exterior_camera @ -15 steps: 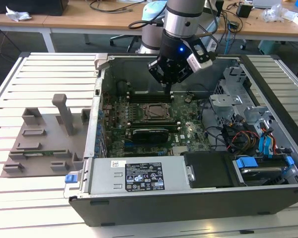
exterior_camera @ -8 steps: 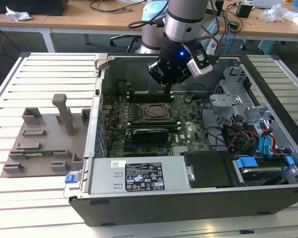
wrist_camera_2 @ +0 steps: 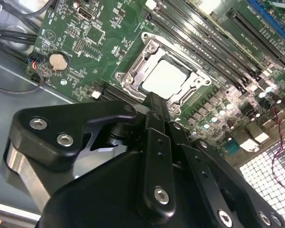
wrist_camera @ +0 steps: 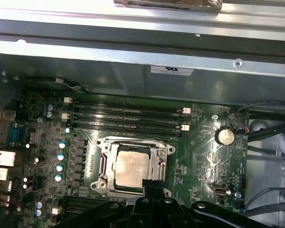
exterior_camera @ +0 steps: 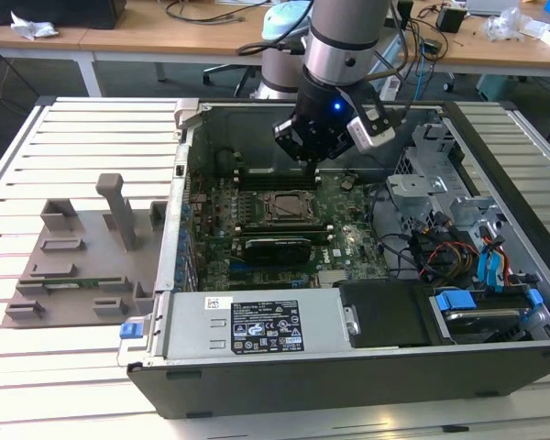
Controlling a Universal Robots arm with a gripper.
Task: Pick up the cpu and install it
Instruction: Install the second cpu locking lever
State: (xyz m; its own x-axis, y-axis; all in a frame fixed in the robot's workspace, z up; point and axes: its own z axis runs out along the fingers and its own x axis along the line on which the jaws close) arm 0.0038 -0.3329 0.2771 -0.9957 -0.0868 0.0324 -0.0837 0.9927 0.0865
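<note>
The cpu (wrist_camera_2: 168, 78), a pale silver square, lies flat inside the metal-framed socket (wrist_camera_2: 133, 71) on the green motherboard (wrist_camera_2: 80, 42). The first wrist view shows the cpu (wrist_camera: 131, 167) seated in the socket frame (wrist_camera: 104, 164) as well. My gripper (wrist_camera_2: 156, 97) hangs just above the socket's edge with its fingers closed together and nothing between them. In the first wrist view the gripper (wrist_camera: 151, 183) tip sits over the cpu's corner. In the exterior view the gripper (exterior_camera: 313, 158) hovers inside the open computer case (exterior_camera: 257, 385), above the socket (exterior_camera: 287, 207).
Memory slots (wrist_camera: 128, 116) run beside the socket, and a coin battery (wrist_camera: 224, 137) sits nearby. In the exterior view a power supply (exterior_camera: 257, 325) fills the case's near side, a drive cage with blue tabs (exterior_camera: 481, 275) and cables its right. A grey fixture (exterior_camera: 82, 247) stands on the slatted table.
</note>
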